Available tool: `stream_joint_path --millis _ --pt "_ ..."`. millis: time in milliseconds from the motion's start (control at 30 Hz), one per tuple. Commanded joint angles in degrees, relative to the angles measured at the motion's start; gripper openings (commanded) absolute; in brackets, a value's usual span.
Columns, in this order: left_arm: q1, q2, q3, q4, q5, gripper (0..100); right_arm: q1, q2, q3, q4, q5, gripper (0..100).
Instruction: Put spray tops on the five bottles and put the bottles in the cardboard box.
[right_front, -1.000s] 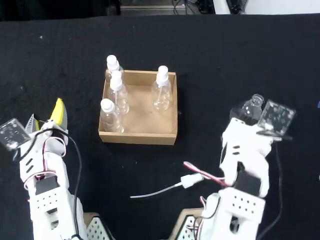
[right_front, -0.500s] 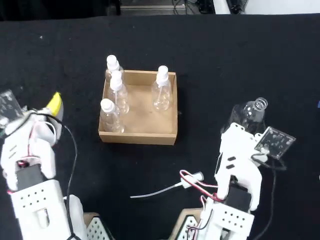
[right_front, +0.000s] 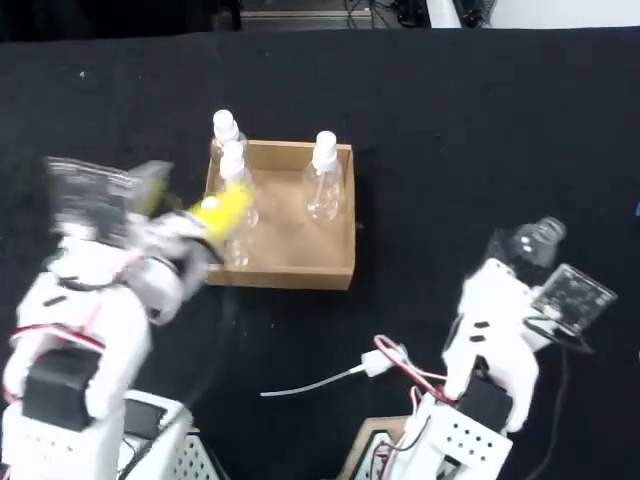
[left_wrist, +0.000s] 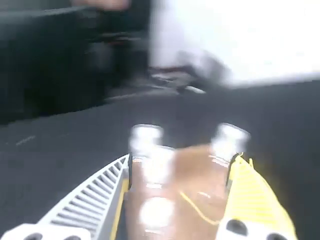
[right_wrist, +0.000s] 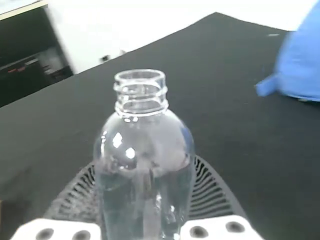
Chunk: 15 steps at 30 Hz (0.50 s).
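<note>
- Right now the right tool (right_front: 512, 255) is clamped on the one open bottle (right_wrist: 142, 150), which it holds upright off the surface (right_front: 480, 120), well to the right of the cardboard box (right_front: 300, 272). The neck is bare.
- The left tool (left_wrist: 181, 162) hangs over the box's near left corner with its jaws apart and nothing between them.
- Capped bottles (right_front: 325, 175) stand in the box. I count four white tops.
- The last spray top (right_front: 378, 362) lies on the surface between the two arm bases, with its dip tube (right_front: 310, 383) trailing left.
- My read of the step in hand: cap the fifth bottle.
- The left tool should clear the box without knocking the tops, then take the spray top by its head, not by the tube.
- The tube looks floppy. Feed its tip into the neck first, then lower the head straight down.
- The right tool should keep the bottle vertical and steady. Any tilt will likely make the tube miss the neck.
- Only box the bottle once the top is seated.
</note>
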<state>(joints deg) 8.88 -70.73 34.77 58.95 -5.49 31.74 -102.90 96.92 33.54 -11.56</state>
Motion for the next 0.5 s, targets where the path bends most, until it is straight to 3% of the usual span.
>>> stream_joint_path --millis 0,100,200,333,467 --pt "21.93 0.35 2.24 0.35 -4.66 30 5.01 -4.97 -0.48 -2.55 -0.44 1.1" --pt "30.46 0.53 9.71 -0.88 -4.92 30 11.25 -4.97 -0.66 -5.54 -1.32 1.1" --pt "35.56 -0.09 18.51 -7.30 -5.01 30 17.41 -4.44 -2.15 -5.54 -7.38 1.1" --pt "36.88 0.53 28.18 -18.55 -5.01 30 17.93 -4.35 -6.55 -2.99 -6.68 1.1" --pt "36.70 0.53 34.33 -23.91 -5.01 30 17.93 -4.26 -13.14 3.16 -3.43 1.1"
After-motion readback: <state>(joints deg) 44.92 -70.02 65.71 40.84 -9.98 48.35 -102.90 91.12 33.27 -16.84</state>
